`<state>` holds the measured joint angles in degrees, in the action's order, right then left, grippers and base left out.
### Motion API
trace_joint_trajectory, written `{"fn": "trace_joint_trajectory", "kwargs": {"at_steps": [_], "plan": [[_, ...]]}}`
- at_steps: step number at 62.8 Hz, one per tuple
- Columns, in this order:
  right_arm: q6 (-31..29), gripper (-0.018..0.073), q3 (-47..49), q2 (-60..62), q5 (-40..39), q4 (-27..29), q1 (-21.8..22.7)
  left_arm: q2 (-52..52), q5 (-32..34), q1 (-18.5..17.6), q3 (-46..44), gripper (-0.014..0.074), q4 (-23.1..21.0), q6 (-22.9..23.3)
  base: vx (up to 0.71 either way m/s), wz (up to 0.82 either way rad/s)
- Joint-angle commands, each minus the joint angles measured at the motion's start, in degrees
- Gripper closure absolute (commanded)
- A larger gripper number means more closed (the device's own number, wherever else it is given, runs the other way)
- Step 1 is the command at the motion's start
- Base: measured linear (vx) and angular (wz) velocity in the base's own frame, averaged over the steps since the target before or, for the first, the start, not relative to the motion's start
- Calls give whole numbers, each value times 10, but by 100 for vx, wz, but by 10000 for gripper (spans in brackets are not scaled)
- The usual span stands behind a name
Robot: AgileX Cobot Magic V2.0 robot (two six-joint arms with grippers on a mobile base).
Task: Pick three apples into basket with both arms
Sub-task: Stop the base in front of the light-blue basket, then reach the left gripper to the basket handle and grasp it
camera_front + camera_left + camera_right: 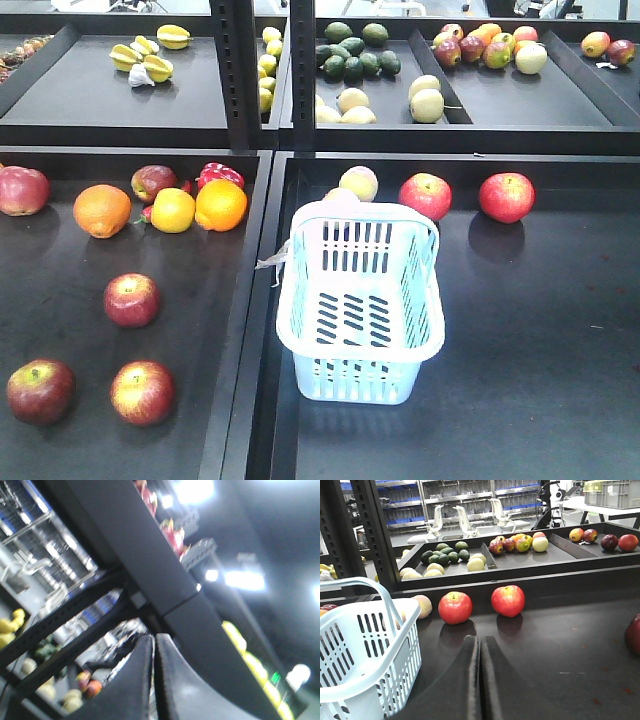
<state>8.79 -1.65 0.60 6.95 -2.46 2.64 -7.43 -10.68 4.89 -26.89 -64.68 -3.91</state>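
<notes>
The pale blue basket stands empty at the left side of the right-hand tray. Two red apples lie behind it by the back wall. Three dark red apples lie in the left tray. Neither arm shows in the front view. In its wrist view my right gripper is shut and empty, low over the tray, with the basket to its left and both apples ahead. My left gripper is shut and empty, tilted up towards the shelf frame.
Oranges, a yellow fruit and two more apples lie at the back of the left tray. A pale fruit sits behind the basket. A raised divider separates the trays. Upper shelf trays hold several fruits.
</notes>
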Motion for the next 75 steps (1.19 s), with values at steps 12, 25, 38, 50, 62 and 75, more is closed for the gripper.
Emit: {"fn": "trace_joint_trajectory", "kwargs": {"at_steps": [12,25,38,50,62,75], "plan": [[-7,564,-8,6,-45,-3,2,-191,-111,-3,-115,604,-10,-162,0,0],[-7,564,-8,6,-45,-3,2,-353,-228,-3,-226,604,-112,-363,0,0],[-7,564,-8,6,-45,-3,2,-510,-334,-3,-320,604,-201,-532,0,0],[-7,564,-8,6,-45,-3,2,-592,-335,-3,-362,602,-250,-554,0,0],[-7,564,-8,6,-45,-3,2,-678,-436,-8,-431,559,-242,-617,0,0],[-7,564,-8,6,-45,-3,2,-779,-474,-37,-558,286,-198,-636,0,0]]}}
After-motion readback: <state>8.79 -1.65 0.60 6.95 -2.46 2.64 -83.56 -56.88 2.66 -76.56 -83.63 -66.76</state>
